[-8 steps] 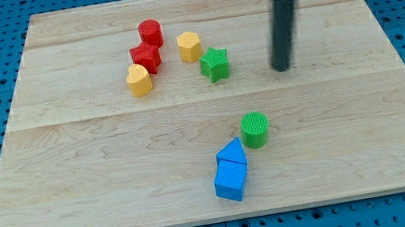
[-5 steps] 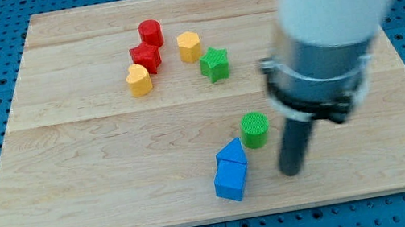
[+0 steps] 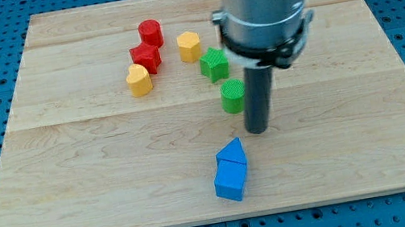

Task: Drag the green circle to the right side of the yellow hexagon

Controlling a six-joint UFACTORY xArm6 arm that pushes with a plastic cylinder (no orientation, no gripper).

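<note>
The green circle (image 3: 231, 96) stands on the wooden board, just below the green star (image 3: 213, 64). The yellow hexagon (image 3: 189, 46) is up and to the left of it, beyond the star. My tip (image 3: 257, 130) rests on the board just right of and below the green circle, with the rod's side close against the circle. The rod and its grey collar hide the board above and right of the circle.
A red cylinder (image 3: 150, 33), a red star-like block (image 3: 145, 57) and a yellow heart (image 3: 139, 80) cluster at the upper left. A blue triangle (image 3: 232, 153) and a blue cube (image 3: 230, 180) sit together below my tip. The board's edge (image 3: 219, 218) runs along the bottom.
My tip swept from the upper right down below the green circle, then up and left. The green circle has moved up and left, ending near the green star.
</note>
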